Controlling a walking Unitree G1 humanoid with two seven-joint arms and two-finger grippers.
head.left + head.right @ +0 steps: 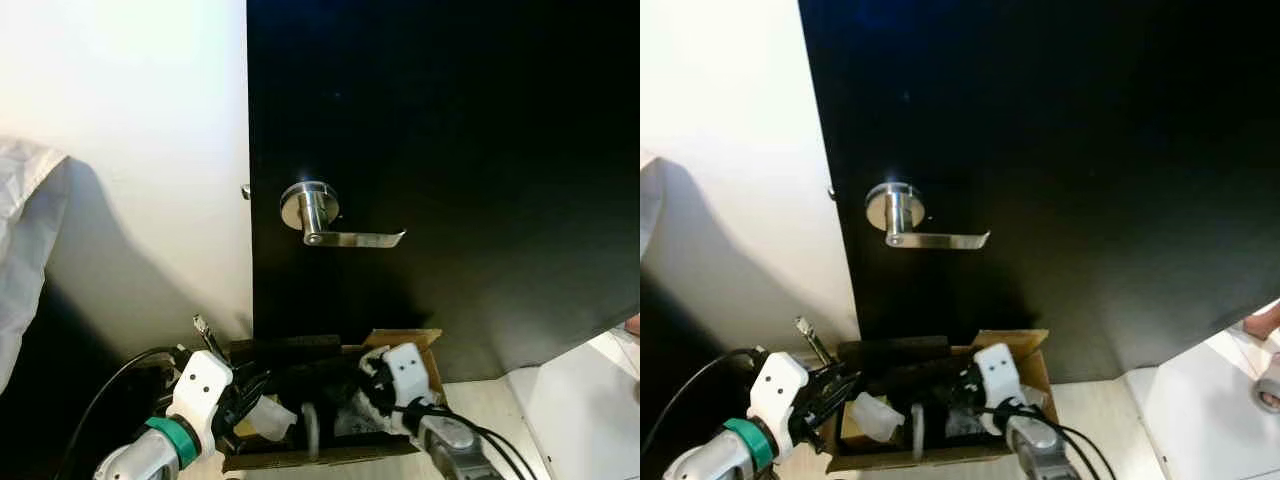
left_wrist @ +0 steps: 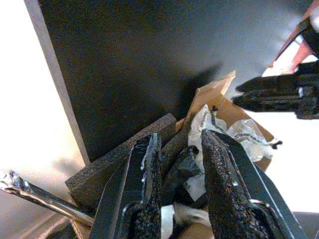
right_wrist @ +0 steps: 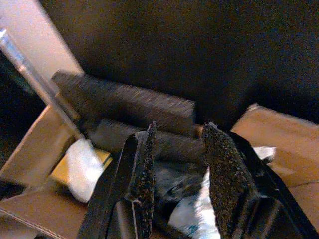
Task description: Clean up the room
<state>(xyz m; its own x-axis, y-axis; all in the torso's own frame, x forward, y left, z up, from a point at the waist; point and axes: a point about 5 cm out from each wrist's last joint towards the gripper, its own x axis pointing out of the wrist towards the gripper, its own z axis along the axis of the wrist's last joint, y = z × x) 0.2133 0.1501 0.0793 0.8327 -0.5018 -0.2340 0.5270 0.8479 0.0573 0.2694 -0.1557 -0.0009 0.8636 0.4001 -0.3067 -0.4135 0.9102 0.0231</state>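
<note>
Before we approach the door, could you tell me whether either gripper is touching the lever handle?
Apart. In the left eye view the lever handle sits high on the black door, while the left gripper and right gripper are well below, at the cardboard box.

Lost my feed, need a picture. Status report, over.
Left gripper and right gripper open, jaws over the cardboard box. Box holds foam blocks and plastic wrap. Black door open directly ahead.

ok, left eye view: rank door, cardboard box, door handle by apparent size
1. door
2. cardboard box, partly hidden by the left gripper and right gripper
3. door handle
</note>
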